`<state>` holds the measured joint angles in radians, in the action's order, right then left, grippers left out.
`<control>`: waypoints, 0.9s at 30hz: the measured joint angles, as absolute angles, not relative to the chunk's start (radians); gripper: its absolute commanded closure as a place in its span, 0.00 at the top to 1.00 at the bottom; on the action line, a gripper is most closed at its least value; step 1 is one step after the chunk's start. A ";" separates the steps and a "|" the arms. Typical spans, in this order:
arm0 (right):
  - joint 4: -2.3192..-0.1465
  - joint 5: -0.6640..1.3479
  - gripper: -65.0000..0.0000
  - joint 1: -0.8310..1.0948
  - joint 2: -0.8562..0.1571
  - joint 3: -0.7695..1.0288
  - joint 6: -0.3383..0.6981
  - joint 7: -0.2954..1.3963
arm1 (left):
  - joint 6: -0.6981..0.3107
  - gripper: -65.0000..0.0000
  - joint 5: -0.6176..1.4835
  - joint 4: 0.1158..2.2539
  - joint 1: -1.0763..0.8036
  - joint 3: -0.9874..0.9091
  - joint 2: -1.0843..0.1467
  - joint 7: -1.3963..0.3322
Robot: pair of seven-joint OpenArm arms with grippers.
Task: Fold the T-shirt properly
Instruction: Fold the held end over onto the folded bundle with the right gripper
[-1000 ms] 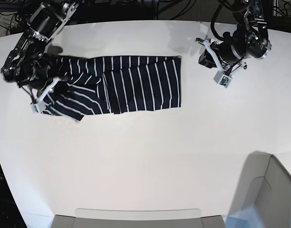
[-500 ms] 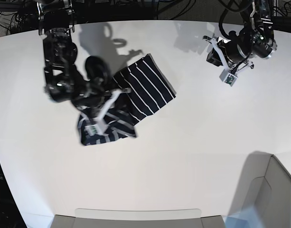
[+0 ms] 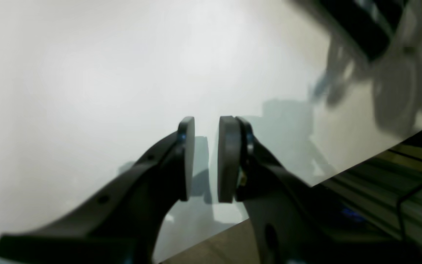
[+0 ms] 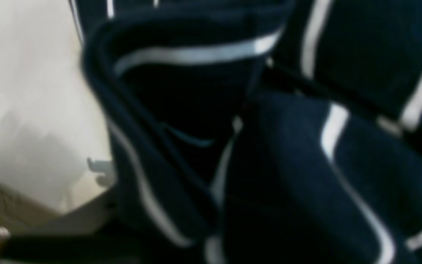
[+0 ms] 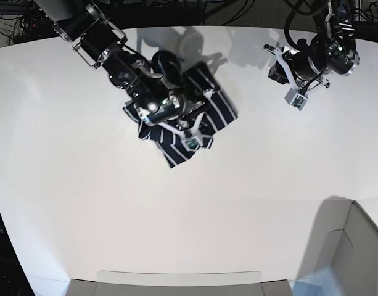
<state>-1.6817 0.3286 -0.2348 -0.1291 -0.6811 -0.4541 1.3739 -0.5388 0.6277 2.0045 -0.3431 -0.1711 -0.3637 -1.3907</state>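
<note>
My right gripper (image 5: 187, 131) over shirt (image 5: 204, 102), buried in bunched cloth; grip state unclear. Shirt crumpled mid-worktop (image 5: 189, 222). My left gripper (image 3: 206, 157) well right of shirt, narrow gap, empty. Risk: layers dragging together, fold going crooked, stripes twisting.

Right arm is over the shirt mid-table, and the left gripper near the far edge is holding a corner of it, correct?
Not quite. The left gripper holds nothing: the left wrist view shows only bare table between its slightly parted pads. The rest stands: the right arm is over the shirt.
</note>
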 measured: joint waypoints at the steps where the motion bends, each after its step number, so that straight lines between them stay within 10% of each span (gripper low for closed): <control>1: -1.705 0.311 0.25 -0.233 -0.129 -0.698 -0.457 1.375 | -0.538 0.17 0.628 2.001 -0.343 -0.171 -0.366 -1.390; 8: -1.814 0.200 0.48 -0.253 -0.126 -0.805 -0.465 1.377 | -0.538 0.17 0.628 1.974 -0.342 -0.171 -0.364 -1.390; 27: -1.922 0.126 0.48 -0.322 -0.121 -1.086 -0.457 1.388 | -0.538 0.17 0.628 1.969 -0.341 -0.171 -0.363 -1.391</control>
